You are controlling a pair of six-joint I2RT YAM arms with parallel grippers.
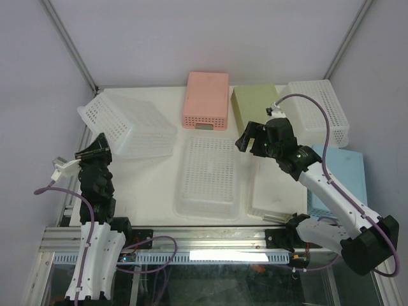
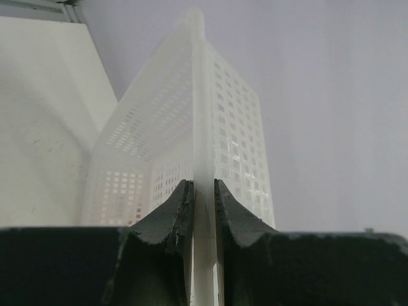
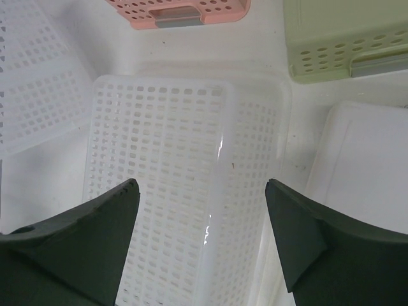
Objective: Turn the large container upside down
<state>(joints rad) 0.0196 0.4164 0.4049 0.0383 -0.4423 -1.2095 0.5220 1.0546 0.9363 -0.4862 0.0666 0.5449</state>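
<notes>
The large white container (image 1: 131, 124) stands tilted at the far left of the table (image 1: 150, 191), its rim pinched tight by the left gripper (image 2: 204, 190). The right gripper (image 3: 201, 188) hangs wide open above 1 flat white basket (image 3: 159, 146) mid-table.

Pink basket (image 3: 217, 9) and green basket (image 3: 338, 38) cut off at top edge. Rim of large container (image 2: 229, 127) blurred between fingers (image 2: 172, 213).

White table (image 1: 146, 185): tilted large container (image 1: 131, 124), pink basket (image 1: 206, 99), green basket (image 1: 254, 105), clear basket (image 1: 209, 175) centre
</notes>
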